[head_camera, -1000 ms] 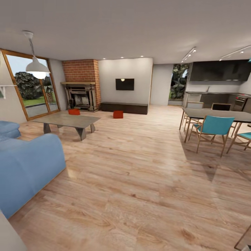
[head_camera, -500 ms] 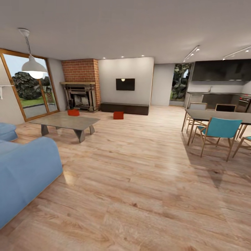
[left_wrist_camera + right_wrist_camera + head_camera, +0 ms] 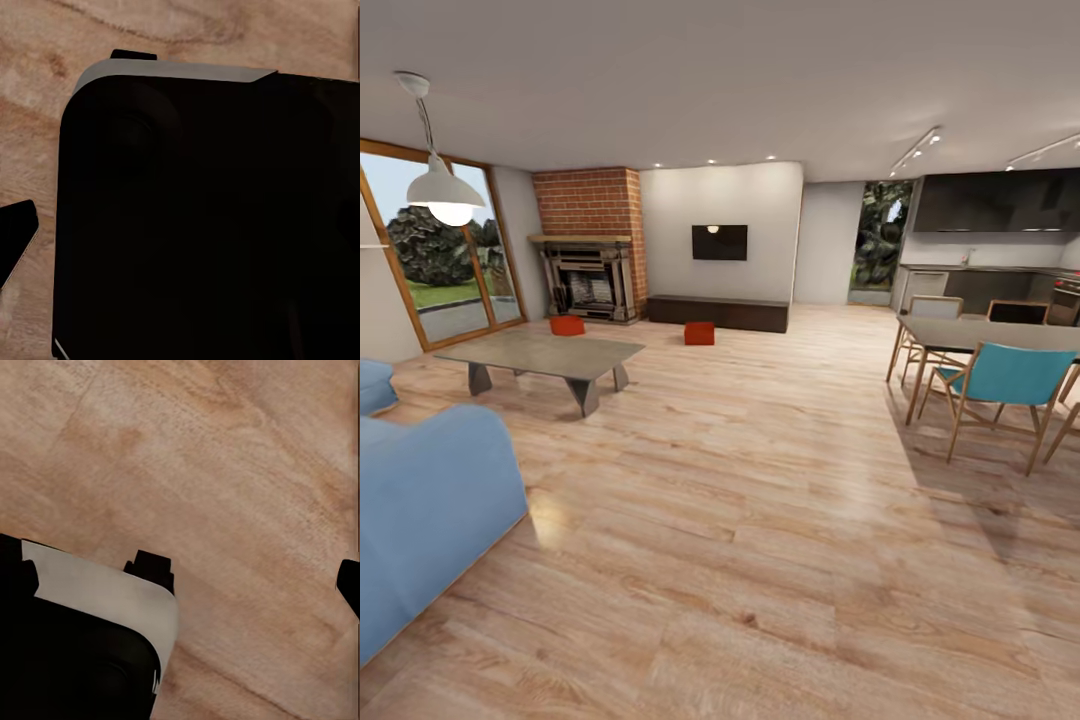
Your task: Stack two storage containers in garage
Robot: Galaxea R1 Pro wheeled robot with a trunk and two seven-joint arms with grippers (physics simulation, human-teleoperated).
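Both storage containers sit on the wood-plank floor (image 3: 760, 470) of the living room, and the brick fireplace (image 3: 588, 245) serves as the landmark for finding them: one orange-red storage container (image 3: 567, 325) rests just in front of the fireplace hearth, partly behind the far edge of the low coffee table (image 3: 540, 355), and the second storage container (image 3: 699, 333) lies to the right of the fireplace, just before the long dark-brown cabinet (image 3: 718, 311) under the wall-mounted television (image 3: 719, 242). The two bins are well apart from each other, each looking closed at the top, probably left on open floor so that they can be reached from above. Far to the right of the fireplace stand the dining table (image 3: 985, 333) and a teal chair (image 3: 1005, 385); to its left is the wood-framed glass door (image 3: 435, 255), and nearer the camera a blue sofa (image 3: 425, 510). The robot looks to be on its way across the room with nothing picked up, the containers being far off. The wrist views look down on plank floor past the robot's dark base; whether the fingers of either gripper are parted or closed I cannot tell, and neither seems to carry anything.
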